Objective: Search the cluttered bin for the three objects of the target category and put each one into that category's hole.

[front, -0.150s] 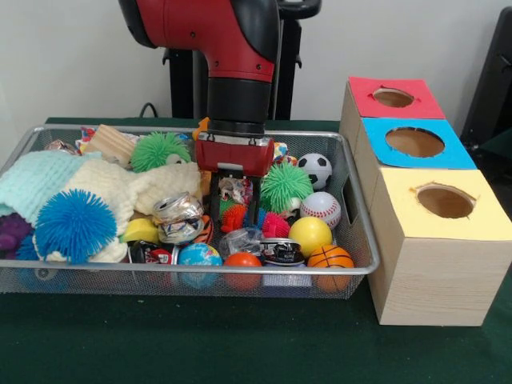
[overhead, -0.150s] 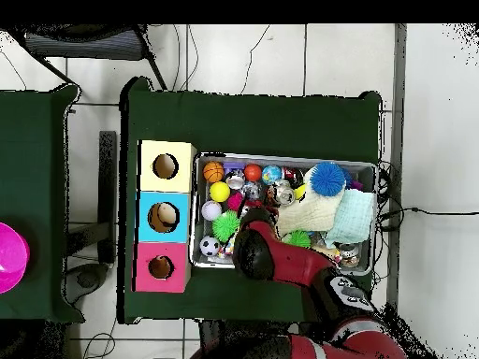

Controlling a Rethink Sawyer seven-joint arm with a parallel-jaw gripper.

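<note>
My gripper [front, -0.150s: 235,200] reaches down into the middle of the wire mesh bin [front, -0.150s: 200,272]. A crumpled silver can [front, -0.150s: 234,190] sits between its two fingers, and they look closed on it. Two more crushed cans [front, -0.150s: 178,210] lie just to the left, and a flattened one [front, -0.150s: 282,251] lies near the front. In the overhead view the red arm [overhead, -0.150s: 267,251] covers the gripper. Three joined boxes stand to the right of the bin, each with a hole: red [front, -0.150s: 393,98], blue [front, -0.150s: 414,142] and yellow [front, -0.150s: 445,201].
To the right of the gripper lie a green spiky ball [front, -0.150s: 286,186], soccer ball [front, -0.150s: 314,170], baseball [front, -0.150s: 321,208], yellow ball [front, -0.150s: 310,235] and basketball [front, -0.150s: 330,258]. On the left are cream knit cloth [front, -0.150s: 120,188], a blue spiky ball [front, -0.150s: 74,224] and a wooden block [front, -0.150s: 112,144].
</note>
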